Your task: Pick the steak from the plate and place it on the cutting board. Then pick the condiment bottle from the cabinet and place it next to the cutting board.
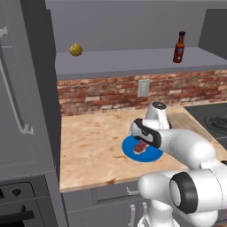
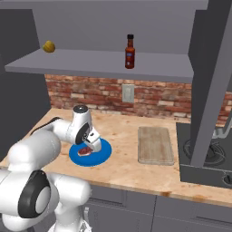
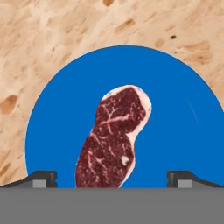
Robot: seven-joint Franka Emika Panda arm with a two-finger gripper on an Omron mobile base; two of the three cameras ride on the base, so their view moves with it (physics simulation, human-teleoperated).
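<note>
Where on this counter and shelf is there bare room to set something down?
The counter is bare left of the plate, and between the plate and the cutting board. The cabinet shelf is bare between the yellow fruit and the condiment bottle. It is crowded over the plate: the open gripper hangs above the steak.

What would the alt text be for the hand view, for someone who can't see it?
A raw, marbled steak lies on a round blue plate on a speckled tan counter, seen from directly above. The open gripper has one dark fingertip on either side of the steak.
</note>
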